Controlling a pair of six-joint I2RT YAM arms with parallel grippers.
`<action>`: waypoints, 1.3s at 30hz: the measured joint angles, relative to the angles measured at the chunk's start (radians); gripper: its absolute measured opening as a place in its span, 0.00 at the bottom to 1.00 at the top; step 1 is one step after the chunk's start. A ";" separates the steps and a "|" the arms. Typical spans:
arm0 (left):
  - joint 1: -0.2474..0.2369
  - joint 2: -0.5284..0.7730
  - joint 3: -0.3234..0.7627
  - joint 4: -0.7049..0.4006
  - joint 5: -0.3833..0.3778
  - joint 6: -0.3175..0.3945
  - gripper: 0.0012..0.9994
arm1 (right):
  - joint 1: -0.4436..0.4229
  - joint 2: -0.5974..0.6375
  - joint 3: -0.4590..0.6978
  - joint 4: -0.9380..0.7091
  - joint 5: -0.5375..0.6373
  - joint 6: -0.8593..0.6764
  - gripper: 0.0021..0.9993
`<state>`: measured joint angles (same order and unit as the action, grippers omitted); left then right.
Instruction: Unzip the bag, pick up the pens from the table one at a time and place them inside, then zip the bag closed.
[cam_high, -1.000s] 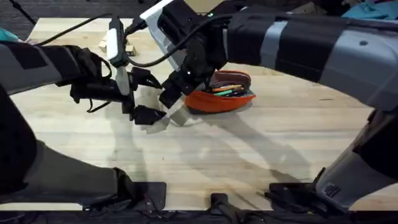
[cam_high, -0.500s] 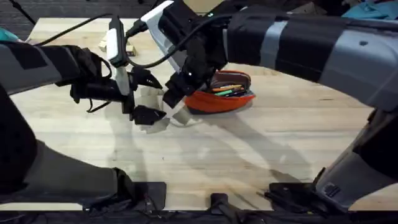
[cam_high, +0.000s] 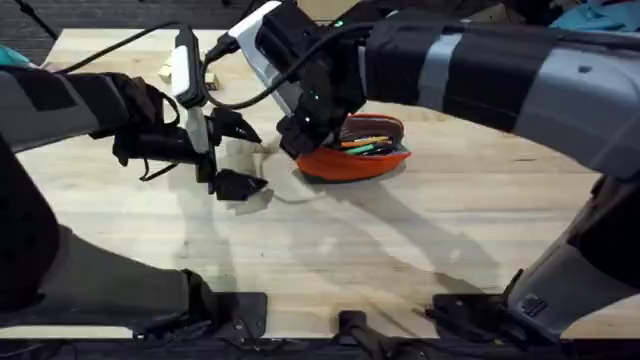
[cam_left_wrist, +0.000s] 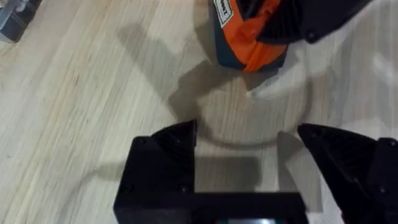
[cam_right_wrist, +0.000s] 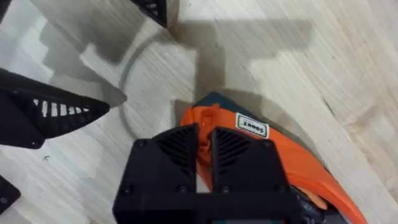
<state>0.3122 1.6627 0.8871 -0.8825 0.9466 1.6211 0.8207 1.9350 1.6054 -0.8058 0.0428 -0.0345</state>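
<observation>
right claw (cam_right_wrist: 205, 152) clamped on bag (cam_high: 352, 160) end, left claw (cam_left_wrist: 249, 140) apart just beside, table (cam_high: 400, 250)

small pale wooden blocks (cam_high: 203, 76) — far side, beside a black cable (cam_high: 130, 42)

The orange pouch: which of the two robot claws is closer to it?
The right. The right gripper is shut on the end of the bag. The left gripper is open, off that same end with bare table between.
</observation>
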 joint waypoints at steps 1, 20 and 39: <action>0.000 0.000 0.000 0.000 0.000 0.000 0.99 | 0.000 0.000 0.000 0.000 0.002 0.000 0.10; 0.000 0.000 0.000 0.000 0.000 0.000 0.99 | 0.000 -0.017 0.000 -0.001 0.002 0.000 0.03; -0.004 0.000 0.000 -0.004 0.144 0.000 0.99 | -0.001 -0.101 0.000 -0.005 0.003 0.000 0.03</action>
<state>0.3084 1.6627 0.8871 -0.8867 1.0911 1.6207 0.8200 1.8336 1.6054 -0.8112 0.0456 -0.0343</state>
